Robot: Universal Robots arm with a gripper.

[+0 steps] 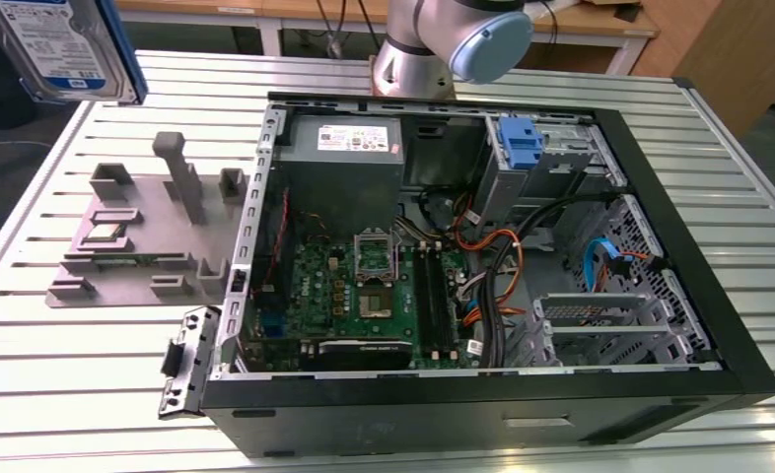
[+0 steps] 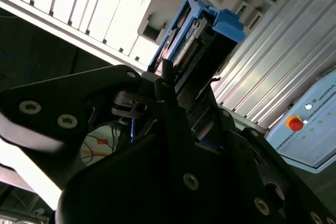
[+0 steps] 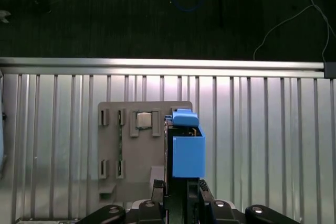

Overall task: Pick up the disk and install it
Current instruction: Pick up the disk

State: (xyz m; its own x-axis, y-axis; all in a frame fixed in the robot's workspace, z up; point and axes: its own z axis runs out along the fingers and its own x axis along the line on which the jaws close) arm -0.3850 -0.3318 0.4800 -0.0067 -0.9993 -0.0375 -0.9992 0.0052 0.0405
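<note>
The disk (image 1: 56, 44), silver with a white-and-blue label and a blue carrier frame, hangs high at the exterior view's upper left, well above the table and to the left of the open computer case (image 1: 703, 296). In both wrist views my gripper (image 3: 181, 186) (image 2: 182, 86) is shut on it. The blue carrier (image 3: 187, 150) stands edge-on between the black fingers (image 2: 167, 74), with the drive's connector edge (image 2: 184, 45) showing. Directly beneath the disk lies the grey fixture plate (image 3: 131, 145) on the slatted table.
The case lies open with a motherboard (image 1: 361, 286), a grey power-supply box (image 1: 341, 143) and a drive cage with a tall blue bracket (image 1: 522, 148). The grey fixture (image 1: 138, 236) sits left of the case. A control box with a red button (image 2: 296, 123) lies beyond the table.
</note>
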